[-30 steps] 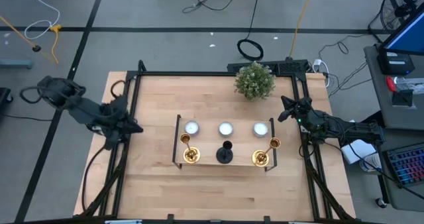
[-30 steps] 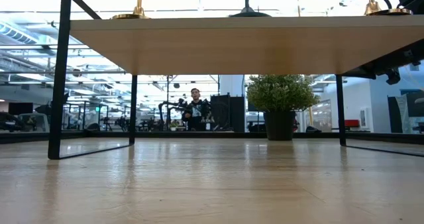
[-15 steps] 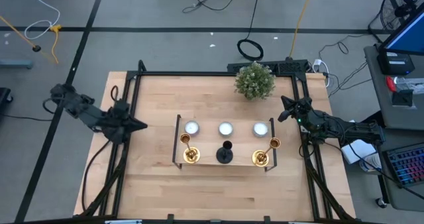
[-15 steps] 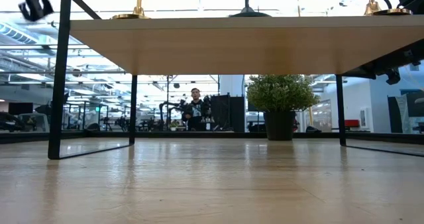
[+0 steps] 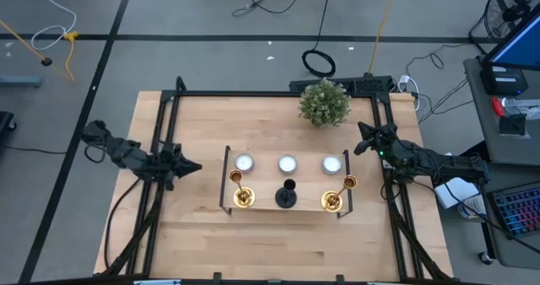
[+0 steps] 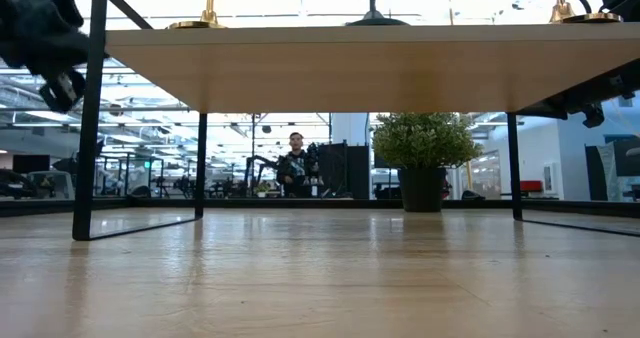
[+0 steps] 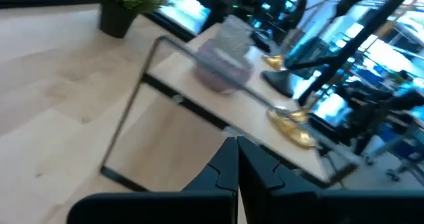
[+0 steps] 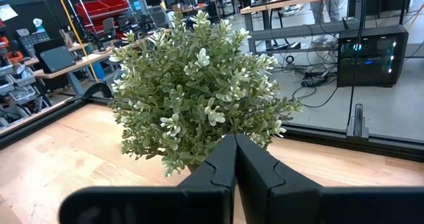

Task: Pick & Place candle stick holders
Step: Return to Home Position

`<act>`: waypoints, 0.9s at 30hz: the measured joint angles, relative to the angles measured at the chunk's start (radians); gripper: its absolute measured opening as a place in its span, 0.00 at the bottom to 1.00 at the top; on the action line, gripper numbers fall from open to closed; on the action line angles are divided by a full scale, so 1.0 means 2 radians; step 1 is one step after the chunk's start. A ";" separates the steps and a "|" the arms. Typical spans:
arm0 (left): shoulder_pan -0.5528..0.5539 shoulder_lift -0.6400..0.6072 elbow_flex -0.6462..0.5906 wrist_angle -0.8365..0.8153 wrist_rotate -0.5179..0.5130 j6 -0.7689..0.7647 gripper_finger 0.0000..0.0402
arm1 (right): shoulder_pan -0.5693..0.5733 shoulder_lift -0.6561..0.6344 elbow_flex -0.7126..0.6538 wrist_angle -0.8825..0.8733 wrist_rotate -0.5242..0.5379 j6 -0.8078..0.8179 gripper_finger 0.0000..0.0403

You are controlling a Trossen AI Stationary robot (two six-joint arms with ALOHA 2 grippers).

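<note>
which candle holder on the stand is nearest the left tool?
The shiny gold candlestick at the wooden stand's left end; the short black holder is central, the second gold candlestick rightmost.

Gold candlesticks (image 5: 242, 197) flanking upright black holder (image 5: 287, 198)

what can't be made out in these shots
1. Low view: the gold candle stick holders and the black holder are cut off by the top edge; only bases show.
2. Low view: the wooden stand hides the white candles.
3. Right wrist view: the wooden stand is out of frame, with the plant past the shut right tool.
4. Left wrist view: blur smears the holders beyond the shut left tool.
</note>
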 joint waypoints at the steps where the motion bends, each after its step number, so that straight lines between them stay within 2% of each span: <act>1: 0.005 -0.003 -0.009 0.003 -0.003 0.000 0.00 | 0.000 0.000 0.000 0.000 0.000 0.000 0.01; 9: 0.058 -0.001 -0.057 0.083 0.039 0.105 0.00 | 0.000 0.000 0.000 0.000 0.000 0.000 0.01; 13: 0.101 0.002 -0.057 0.087 0.062 0.124 0.00 | 0.000 0.000 0.000 0.000 0.000 0.000 0.01; 20: 0.185 0.002 -0.057 0.085 0.157 0.139 0.00 | 0.000 0.000 0.000 0.000 0.000 0.000 0.01; 24: 0.225 0.002 -0.057 0.080 0.227 0.137 0.00 | 0.000 0.000 0.000 0.000 0.000 0.000 0.01; 27: 0.243 0.002 -0.057 0.078 0.243 0.133 0.00 | 0.000 0.000 0.000 0.000 0.000 0.000 0.01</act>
